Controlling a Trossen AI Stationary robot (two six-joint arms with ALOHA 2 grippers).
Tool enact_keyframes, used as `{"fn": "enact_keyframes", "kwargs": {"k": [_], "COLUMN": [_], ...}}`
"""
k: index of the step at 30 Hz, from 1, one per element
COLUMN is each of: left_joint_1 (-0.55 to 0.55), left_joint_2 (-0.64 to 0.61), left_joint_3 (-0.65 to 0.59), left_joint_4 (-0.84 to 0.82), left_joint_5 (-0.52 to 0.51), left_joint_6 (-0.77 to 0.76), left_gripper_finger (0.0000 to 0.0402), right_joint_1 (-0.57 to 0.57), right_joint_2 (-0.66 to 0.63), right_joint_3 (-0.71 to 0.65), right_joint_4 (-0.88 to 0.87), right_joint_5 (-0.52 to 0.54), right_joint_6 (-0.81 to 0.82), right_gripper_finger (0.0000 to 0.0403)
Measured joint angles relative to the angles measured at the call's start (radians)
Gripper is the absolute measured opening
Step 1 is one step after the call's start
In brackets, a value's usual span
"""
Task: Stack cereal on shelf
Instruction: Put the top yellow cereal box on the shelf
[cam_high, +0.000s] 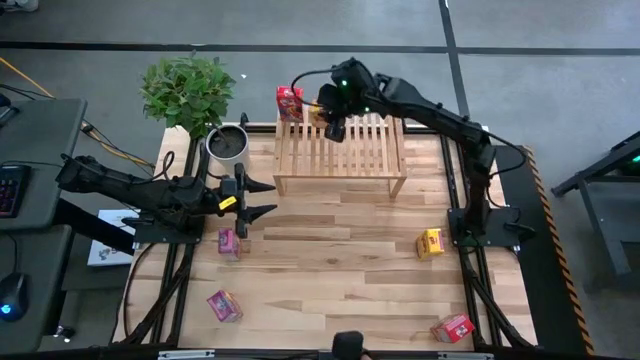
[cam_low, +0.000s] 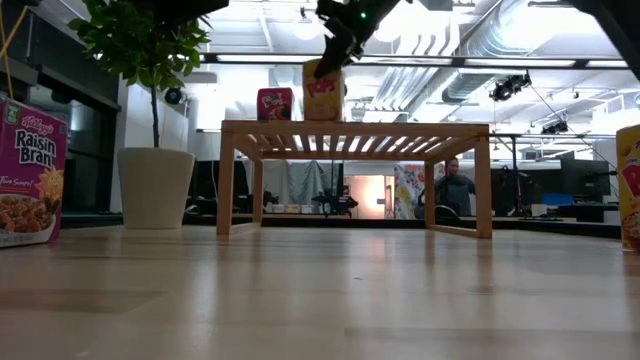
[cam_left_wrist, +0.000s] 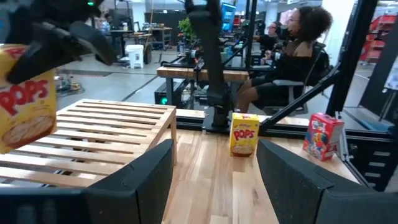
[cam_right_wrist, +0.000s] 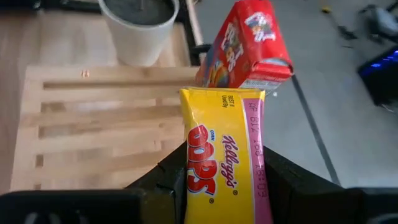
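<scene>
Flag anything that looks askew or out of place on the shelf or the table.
Nothing is spilled or damaged. The red box sits at the shelf corner, upright. The yellow box is tilted only because the right gripper holds it above the slats. Four boxes lie scattered on the table, unstacked.

Both arms were black, built of blocky jointed links. The left arm (cam_high: 140, 190) ended in a gripper (cam_high: 262, 198) with two thin pointed fingers and a small yellow mark just behind them. The right arm (cam_high: 440, 115) carried a green light near its wrist, and a thin black cable looped off it. Its gripper (cam_right_wrist: 227, 180) had broad, matte black fingers (cam_right_wrist: 168, 177). Each arm rose from a black frame of bars at the table's edge.
</scene>
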Motion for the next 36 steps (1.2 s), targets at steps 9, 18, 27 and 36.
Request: {"fn": "enact_keyframes", "kwargs": {"k": [9, 18, 27, 36], "left_joint_1": [0.0, 0.0, 0.0, 0.0], "left_joint_2": [0.0, 0.0, 0.0, 0.0], "left_joint_3": [0.0, 0.0, 0.0, 0.0], "left_joint_4": [0.0, 0.005, 0.013, 0.013], "left_joint_5": [0.139, 0.145, 0.139, 0.136], "left_joint_6": [0.001, 0.001, 0.001, 0.001], "left_gripper_finger": [0.0218, 0.0218, 0.0218, 0.0218], "right_joint_1": [-0.1, -0.171, -0.182, -0.176], "right_joint_2": [0.041, 0.08, 0.105, 0.106], "right_joint_3": [0.029, 0.029, 0.029, 0.029], "right_joint_4": [0.001, 0.024, 0.043, 0.057], "right_joint_5": [-0.225, -0.34, -0.347, -0.324], "right_joint_6": [-0.149, -0.217, -0.223, -0.218], "right_gripper_finger": [0.0122, 0.0122, 0.0122, 0.0129]}}
